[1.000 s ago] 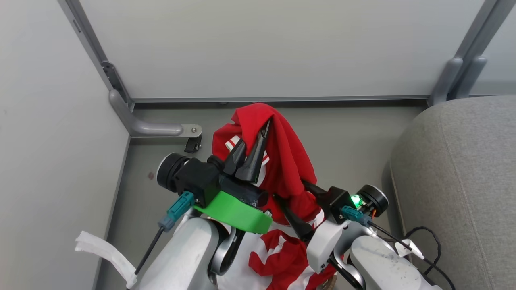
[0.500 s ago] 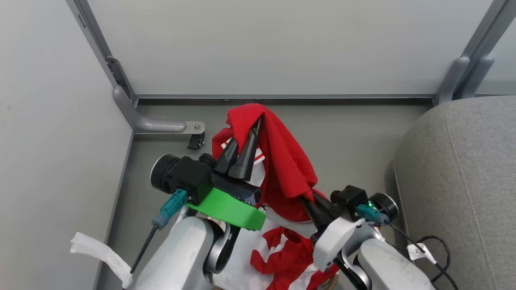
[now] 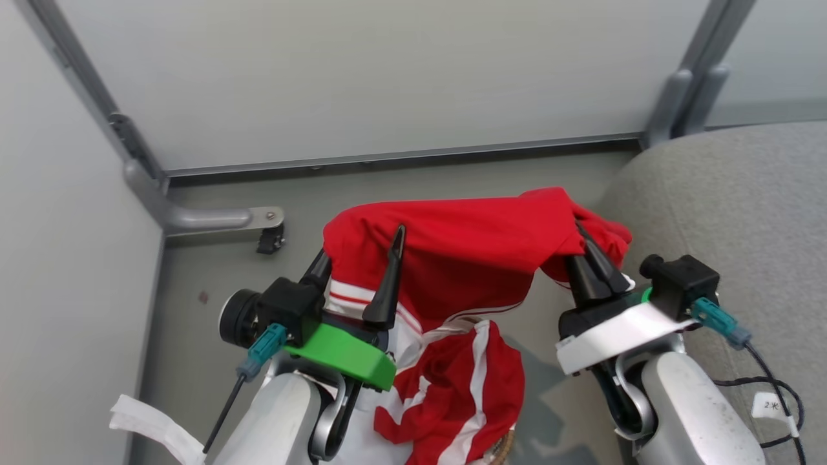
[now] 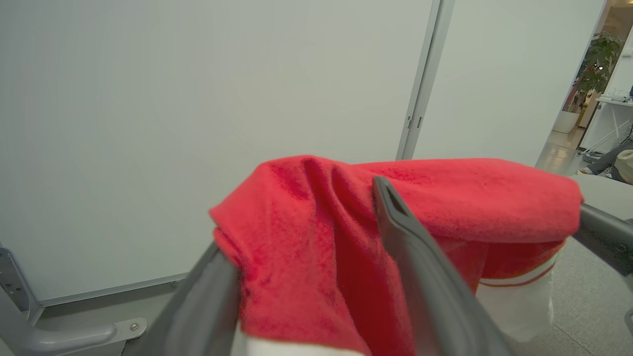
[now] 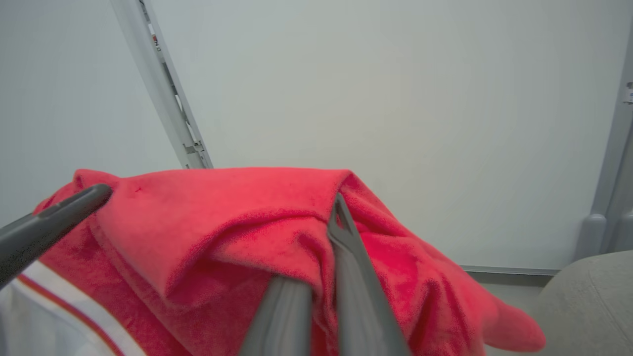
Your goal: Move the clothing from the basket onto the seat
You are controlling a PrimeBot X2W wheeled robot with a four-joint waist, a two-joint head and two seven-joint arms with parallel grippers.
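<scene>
One piece of clothing (image 3: pixel 465 245) is held stretched in the air beside the seat (image 3: pixel 743 206): pinched by the closed right gripper (image 3: pixel 589 255), merely draped over the spread-open left gripper (image 3: pixel 360 250), ready for transfer.

I count two grippers: my left gripper (image 3: pixel 360 245) at lower left, my right gripper (image 3: pixel 583 237) at right. One seat (image 3: pixel 743 213), one basket (image 3: pixel 502 447) rim at the bottom edge, one caster (image 3: pixel 270 240). The clothing (image 3: pixel 465 245): one piece or two, I cannot tell.
</scene>
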